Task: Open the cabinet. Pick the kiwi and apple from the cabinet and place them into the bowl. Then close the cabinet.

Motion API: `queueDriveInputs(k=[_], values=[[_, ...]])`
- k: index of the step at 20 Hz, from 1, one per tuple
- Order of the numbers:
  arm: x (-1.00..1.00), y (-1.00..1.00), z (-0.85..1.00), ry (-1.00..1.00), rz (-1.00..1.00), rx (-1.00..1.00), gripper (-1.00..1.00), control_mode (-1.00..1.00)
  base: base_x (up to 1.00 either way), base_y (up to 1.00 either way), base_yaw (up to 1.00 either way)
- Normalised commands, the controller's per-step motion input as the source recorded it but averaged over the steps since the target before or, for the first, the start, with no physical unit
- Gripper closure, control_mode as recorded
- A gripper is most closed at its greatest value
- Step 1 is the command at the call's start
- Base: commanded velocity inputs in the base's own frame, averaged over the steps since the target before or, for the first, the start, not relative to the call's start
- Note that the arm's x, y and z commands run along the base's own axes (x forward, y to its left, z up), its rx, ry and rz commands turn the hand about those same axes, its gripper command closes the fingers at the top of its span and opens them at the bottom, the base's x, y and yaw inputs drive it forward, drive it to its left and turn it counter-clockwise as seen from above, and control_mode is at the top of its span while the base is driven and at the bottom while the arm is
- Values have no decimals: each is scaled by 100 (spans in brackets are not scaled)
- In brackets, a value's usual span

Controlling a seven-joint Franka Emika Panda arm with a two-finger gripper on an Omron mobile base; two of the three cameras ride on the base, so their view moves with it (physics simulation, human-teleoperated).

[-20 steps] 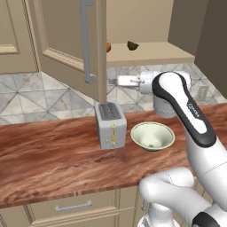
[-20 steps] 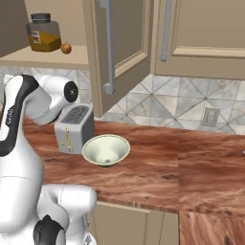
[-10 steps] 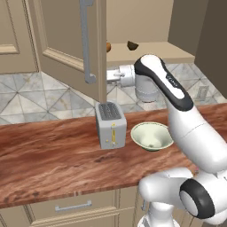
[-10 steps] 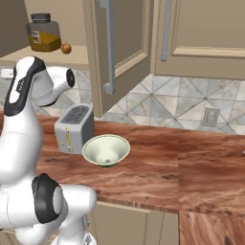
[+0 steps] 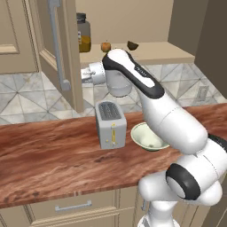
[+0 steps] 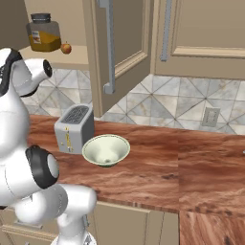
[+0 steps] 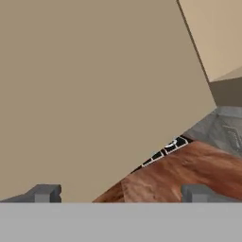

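— Where are your fingers, and how do they stand?

— My gripper (image 7: 120, 193) is spread wide with nothing between the tips. In the hand view the two dark fingertips (image 7: 45, 193) sit far apart at the bottom edge, facing the flat tan inside of the open cabinet (image 5: 66, 53) door, close ahead. To the lower right of that door's edge there is open room over the wooden counter (image 5: 48, 155).

— What can you count?

— One kiwi (image 5: 132, 45) and one apple (image 5: 105, 46), both on the cabinet shelf at the top middle of the left base view, near each other but apart. One jar (image 5: 83, 35) stands left of the apple. One bowl (image 5: 148, 136) sits on the counter at centre, just right of one toaster (image 5: 110, 124).

— Do the views differ?

— The right base view gives the apple at upper left, beside the jar, and the second cabinet door open at upper middle. The kiwi I can make out from the left base view.
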Motion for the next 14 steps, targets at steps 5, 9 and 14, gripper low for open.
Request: queueDriveInputs(k=[5, 9, 14], values=[[-4, -13, 0, -4, 1, 2, -100, -100, 0, 0, 0], [-51, -100, 16, -28, -9, 6, -100, -100, 0, 0, 0], [-44, -95, 23, -20, -28, 0, -100, -100, 0, 0, 0]])
